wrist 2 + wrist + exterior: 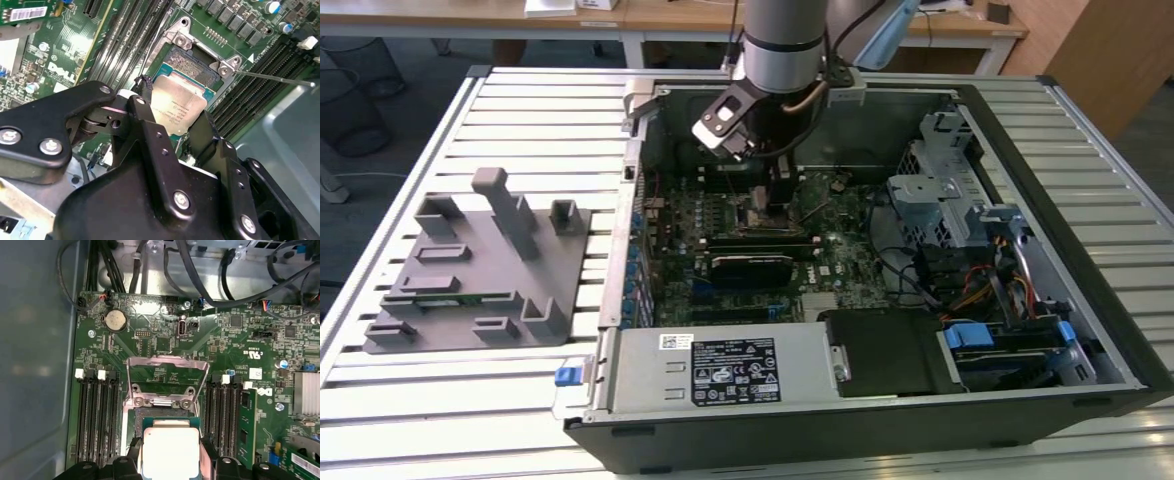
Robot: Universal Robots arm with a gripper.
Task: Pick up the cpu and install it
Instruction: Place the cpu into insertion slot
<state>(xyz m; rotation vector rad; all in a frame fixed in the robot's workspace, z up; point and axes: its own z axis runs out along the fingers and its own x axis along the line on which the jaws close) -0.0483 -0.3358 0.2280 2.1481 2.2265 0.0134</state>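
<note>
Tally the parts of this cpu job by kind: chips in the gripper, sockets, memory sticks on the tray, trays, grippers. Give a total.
silver-grey square cpu: 1
silver-framed square socket, metal cover raised: 1
long green memory stick lying on the tray: 1
grey plastic tray: 1
black gripper, shut on the cpu: 1
Total: 5

Bright, even light; glare whitens the cpu (pixel 170 452) in the first wrist view.

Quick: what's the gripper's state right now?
Gripper: closed on the cpu, holding it at the open socket.
</note>
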